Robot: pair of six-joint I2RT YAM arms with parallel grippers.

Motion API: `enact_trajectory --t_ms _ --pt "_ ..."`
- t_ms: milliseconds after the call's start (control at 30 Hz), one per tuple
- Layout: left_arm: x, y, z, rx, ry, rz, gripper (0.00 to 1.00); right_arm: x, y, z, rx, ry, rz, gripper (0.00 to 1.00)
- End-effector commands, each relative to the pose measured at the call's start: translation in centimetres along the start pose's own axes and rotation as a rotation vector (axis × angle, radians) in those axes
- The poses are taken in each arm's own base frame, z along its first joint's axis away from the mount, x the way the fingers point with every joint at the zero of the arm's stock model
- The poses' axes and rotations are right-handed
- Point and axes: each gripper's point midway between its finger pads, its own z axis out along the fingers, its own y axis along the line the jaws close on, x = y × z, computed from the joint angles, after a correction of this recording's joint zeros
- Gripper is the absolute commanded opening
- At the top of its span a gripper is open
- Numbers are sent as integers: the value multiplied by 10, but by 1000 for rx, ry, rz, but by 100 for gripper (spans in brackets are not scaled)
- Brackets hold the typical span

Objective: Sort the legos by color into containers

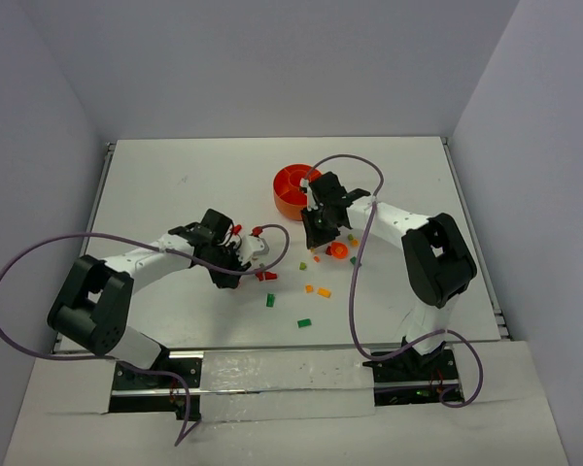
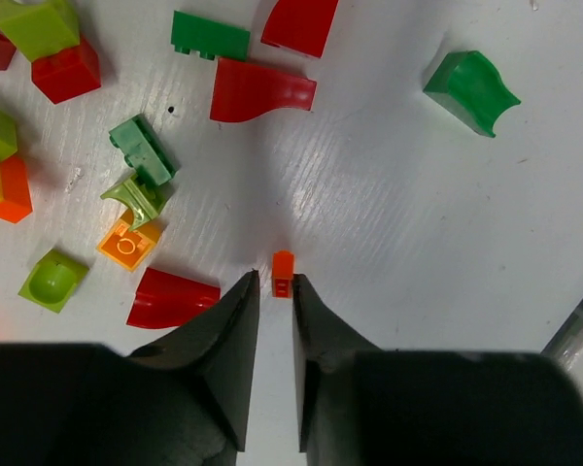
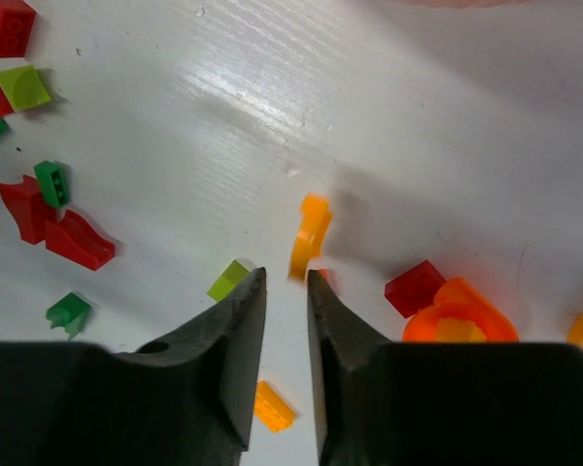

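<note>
Standing over the white table (image 1: 175, 184), I note both arms reaching inward from its near edge. The orange bowl (image 1: 288, 184) sits toward the far side, just beyond the right arm's wrist. In the overhead view its compartments are too small to tell what lies in them.

The left gripper (image 2: 270, 291) hangs low over the table, jaws a narrow slit apart with nothing between them. The right gripper (image 3: 285, 282) stands likewise, slightly parted and empty.

The legos (image 1: 311, 291) lie loose on the table between the two arms, on the near side of the bowl, colours mixed. A small orange brick (image 2: 283, 274) lies just ahead of the left fingertips, and a curved yellow-orange piece (image 3: 309, 236) just ahead of the right.

Assessment: these bits look light, rigid and slick, liable to skid or flip if nudged. Each is best taken squarely across its flat parallel sides, not on a curved face.
</note>
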Motion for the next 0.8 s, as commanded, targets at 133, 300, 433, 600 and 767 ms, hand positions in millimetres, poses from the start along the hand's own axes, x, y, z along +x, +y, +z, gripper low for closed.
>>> enact_trajectory --t_ms 133,300,433,600,767 --pt "-17 6 -10 4 -42 145 42 -10 5 -12 -31 -26 -3 45" --pt "-43 16 -35 19 -139 263 47 -18 13 -23 -84 -53 -5 52" --pt "-58 40 -54 31 -209 360 44 -26 17 -34 -145 -75 -1 56" --pt "-72 62 -63 43 -277 539 35 -35 16 -47 -204 -94 9 82" --pt "-74 67 -49 92 -273 632 37 -38 12 -58 -232 -120 11 100"
